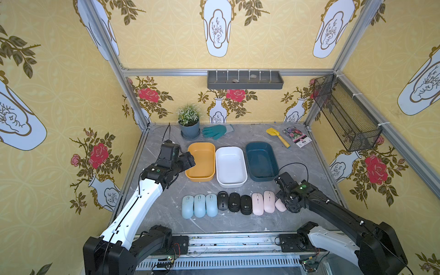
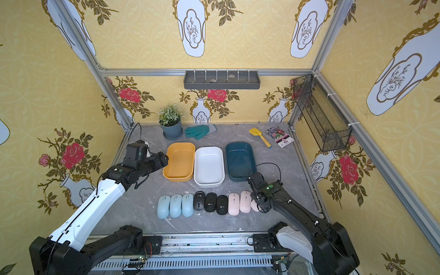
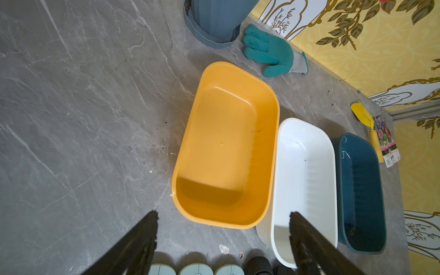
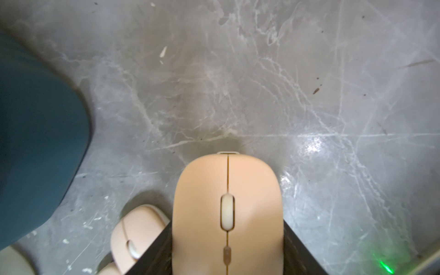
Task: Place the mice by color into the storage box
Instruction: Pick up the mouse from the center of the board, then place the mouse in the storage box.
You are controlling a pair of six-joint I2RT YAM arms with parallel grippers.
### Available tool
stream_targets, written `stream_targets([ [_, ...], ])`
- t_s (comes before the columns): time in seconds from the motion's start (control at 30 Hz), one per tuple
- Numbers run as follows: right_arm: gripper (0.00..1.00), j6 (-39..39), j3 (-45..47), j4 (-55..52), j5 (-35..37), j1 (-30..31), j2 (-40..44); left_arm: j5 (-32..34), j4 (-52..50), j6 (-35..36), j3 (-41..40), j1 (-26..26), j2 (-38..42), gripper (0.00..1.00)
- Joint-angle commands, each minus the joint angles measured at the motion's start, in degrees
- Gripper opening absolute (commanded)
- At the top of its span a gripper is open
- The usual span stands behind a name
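Grey table point(image 1: 166, 214) seen from above, with two robot arms reaching in. Nine mice lie in one row across its near part: three blue mice point(image 1: 199, 206) on the left, three black mice point(image 1: 234, 202) in the middle, and the pink ones on the right. Behind the row stand three empty boxes side by side: orange box point(image 1: 200, 178), white box point(image 1: 232, 183) and blue box point(image 1: 264, 177).

Your right gripper point(image 1: 285, 202) is clenched on the pink mouse point(image 4: 227, 209) at the row's right end. In the right wrist view its fingers point(image 4: 154, 257) press the mouse's two long sides. Whether the mouse is off the table cannot be told. The second pink mouse point(image 4: 138, 233) lies just beside one finger.

Your left gripper point(image 1: 187, 162) hangs released and holds nothing, at the orange box's left rim.

The step in hand looks like lift and carry.

- Raise the mouse straight up first, so the finger does not drag the second pink mouse.
- The blue box is nearest this arm and seems a sensible home for pink; the other two pink ones must then go there too.
- Clear the rim fully, then lower close to the box floor before letting go, because the smooth rounded shell may slide or bounce.
- Lay it against an end wall, leaving room for two more.

The left arm is well apart and need not move.
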State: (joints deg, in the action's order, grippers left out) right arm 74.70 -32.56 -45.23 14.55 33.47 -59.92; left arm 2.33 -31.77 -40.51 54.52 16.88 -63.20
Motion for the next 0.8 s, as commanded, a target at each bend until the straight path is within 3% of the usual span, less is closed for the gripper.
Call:
stream_targets([
  [0.0, 0.62, -2.2, -3.0, -3.2, 0.1, 0.1, 0.2, -0.5, 1.1, -0.2, -0.3, 0.0, -0.4, 0.87],
  [0.37, 0.62, -12.6, -20.4, -2.5, 1.1, -1.1, -8.1, -0.2, 1.2, 0.1, 0.1, 0.0, -0.4, 0.88],
  [0.77, 0.63, -30.3, -35.2, 14.6, -8.5, -12.5, -30.6, 1.2, 1.1, 0.4, -0.1, 0.0, 0.4, 0.88],
])
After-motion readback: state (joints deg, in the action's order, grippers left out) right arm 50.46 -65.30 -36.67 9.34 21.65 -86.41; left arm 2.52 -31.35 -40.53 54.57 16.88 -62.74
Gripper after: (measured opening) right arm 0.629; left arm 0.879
